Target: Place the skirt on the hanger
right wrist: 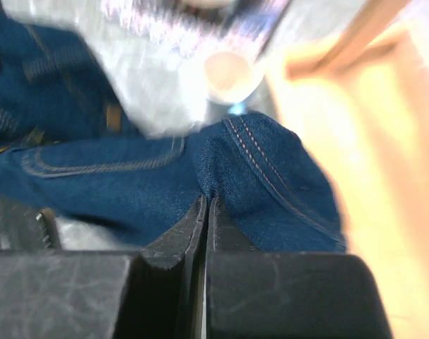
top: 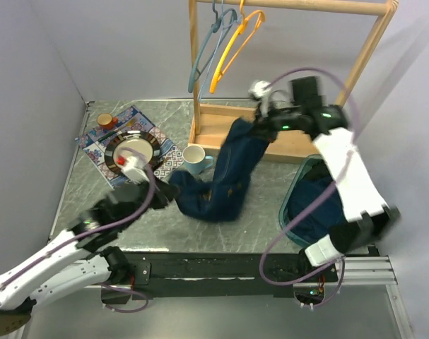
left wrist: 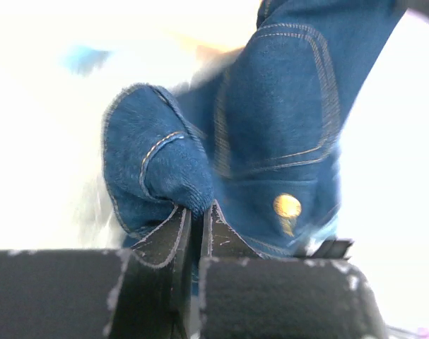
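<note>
Field notes: I see both grippers clenched on the denim skirt (top: pixel 225 176). The left gripper (left wrist: pixel 198 212) pinches a folded edge well above the surface (top: pixel 200 234), just beside the white cup (top: pixel 193 159). The right gripper (right wrist: pixel 206 205) nips a seamed fold at the skirt's other end, raised by the base of the wooden rack (top: pixel 213 121). The skirt stretches between them. A blue hanger (top: pixel 200 60) and an orange hanger (top: pixel 228 56) hang on the rail above, apart from the skirt.

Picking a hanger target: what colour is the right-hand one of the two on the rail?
Orange. The orange hanger shows best in the top external view, beside a grey-blue hanger.
</note>
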Available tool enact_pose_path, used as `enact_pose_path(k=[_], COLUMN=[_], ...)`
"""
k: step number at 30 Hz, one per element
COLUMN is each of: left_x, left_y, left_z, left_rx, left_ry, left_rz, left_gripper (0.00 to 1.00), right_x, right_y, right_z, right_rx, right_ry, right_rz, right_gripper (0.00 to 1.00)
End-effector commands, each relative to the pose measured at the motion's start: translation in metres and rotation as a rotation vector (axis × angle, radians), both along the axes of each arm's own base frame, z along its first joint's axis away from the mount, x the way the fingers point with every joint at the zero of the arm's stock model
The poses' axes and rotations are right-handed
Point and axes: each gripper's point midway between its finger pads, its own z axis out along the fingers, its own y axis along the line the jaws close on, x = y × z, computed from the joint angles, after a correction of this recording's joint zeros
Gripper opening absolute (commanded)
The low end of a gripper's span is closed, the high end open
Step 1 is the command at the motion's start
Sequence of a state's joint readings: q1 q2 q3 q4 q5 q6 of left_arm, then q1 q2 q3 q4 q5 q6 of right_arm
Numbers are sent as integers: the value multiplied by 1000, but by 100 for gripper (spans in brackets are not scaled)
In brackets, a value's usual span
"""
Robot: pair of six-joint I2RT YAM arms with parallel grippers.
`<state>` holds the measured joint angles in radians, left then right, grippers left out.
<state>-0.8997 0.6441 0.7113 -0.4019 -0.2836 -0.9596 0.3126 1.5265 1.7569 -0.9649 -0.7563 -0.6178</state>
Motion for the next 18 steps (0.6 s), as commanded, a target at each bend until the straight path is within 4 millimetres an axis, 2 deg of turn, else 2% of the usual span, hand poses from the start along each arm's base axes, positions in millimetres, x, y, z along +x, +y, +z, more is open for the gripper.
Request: enact_pose_path(k=[1, 2, 4, 5, 6, 7, 8, 9, 10, 11, 12, 14, 15, 18], left_x=[6, 4, -4, -9, -13, -21, -34, -46, -53, -69, -79, -92, -97, -99], left_y=[21, 18, 6, 0, -6, -13, -22, -25, -33, -39, -36, -34, -28, -16], left_z=[73, 73, 54, 45, 16, 3, -11, -53, -57, -71, -105, -122, -138, -146], left_rx=[25, 30, 42, 24, 35, 16, -32, -15, -73, -122, -113, -144, -126, -88], left_ry=[-194, -193, -141, -104, -49, -15, 57, 150, 161, 245, 326, 397, 438, 459], left_rz=[30, 8, -69, -96, -128, -172, -231, -268, -312, -362, -370, -380, -371, -327], left_gripper=[1, 1, 1, 1, 1, 1, 1, 1, 1, 1, 1, 2, 2, 10], right_x=[-58, -70, -77, -88, -92, -97, -112, -119, -128, -140, -147, -159, -160, -150], right_y=[-10, -14, -19, -27, -32, -38, -50, -55, -61, -71, -74, -80, -81, -75], right_z=[47, 23, -12, -55, -79, -102, -145, -163, -179, -202, -210, -217, -217, -199], right_rx=[110, 93, 53, -2, -38, -73, -147, -179, -210, -263, -278, -300, -303, -269], right_ry=[-88, -51, -31, 48, 68, 98, 177, 195, 229, 269, 288, 313, 305, 271], right_rz=[123, 126, 133, 122, 128, 129, 125, 143, 148, 164, 173, 186, 192, 167], right_gripper=[0, 0, 0, 0, 0, 0, 0, 4, 7, 10, 18, 29, 45, 64])
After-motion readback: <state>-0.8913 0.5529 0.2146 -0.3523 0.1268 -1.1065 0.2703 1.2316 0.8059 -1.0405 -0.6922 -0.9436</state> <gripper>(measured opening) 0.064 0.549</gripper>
